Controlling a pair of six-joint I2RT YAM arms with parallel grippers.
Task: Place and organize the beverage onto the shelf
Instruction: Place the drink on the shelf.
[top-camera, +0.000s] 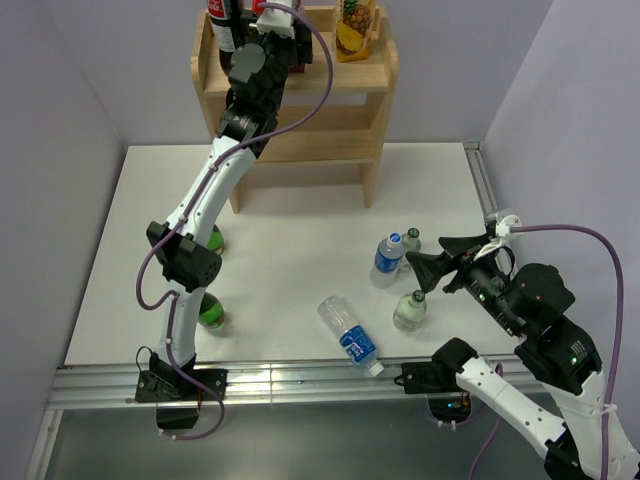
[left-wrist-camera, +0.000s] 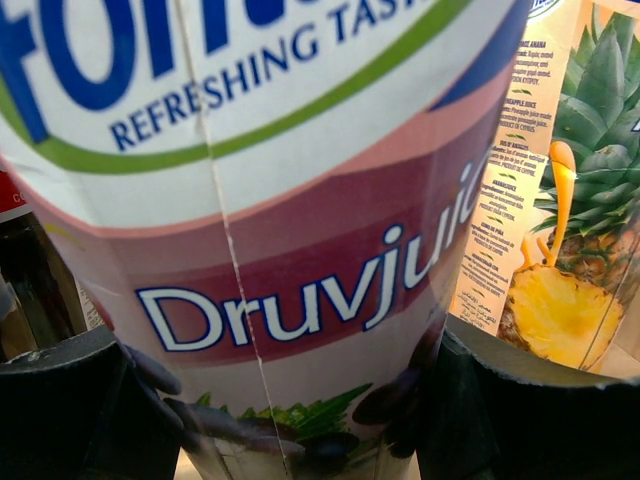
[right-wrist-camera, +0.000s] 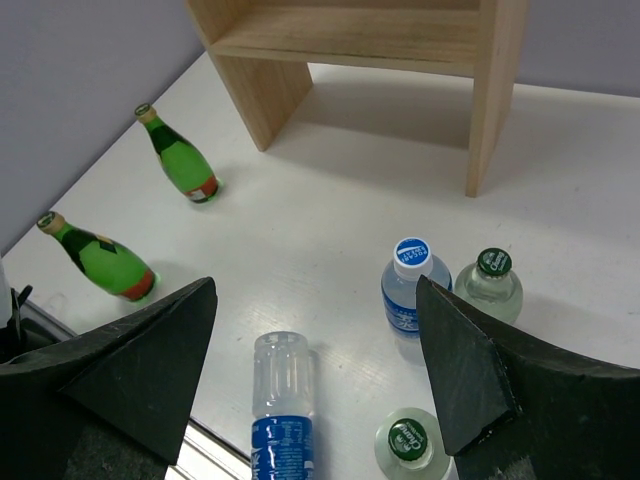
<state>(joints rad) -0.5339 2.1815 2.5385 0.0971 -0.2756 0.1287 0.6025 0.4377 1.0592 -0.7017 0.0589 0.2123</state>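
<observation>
On the top board of the light wooden shelf, my left gripper is shut on an upright grape juice carton, one finger on each side of it. Just right of it stands a pineapple juice carton, and a dark cola bottle stands to its left. My right gripper hangs open and empty over the table's right side. Under it, a water bottle lies on its side. Beside that stand a blue-capped bottle and two clear green-capped bottles.
Two green glass bottles stand at the table's left, next to the left arm. The shelf's lower tiers look empty in the right wrist view. A metal rail runs along the table's near edge.
</observation>
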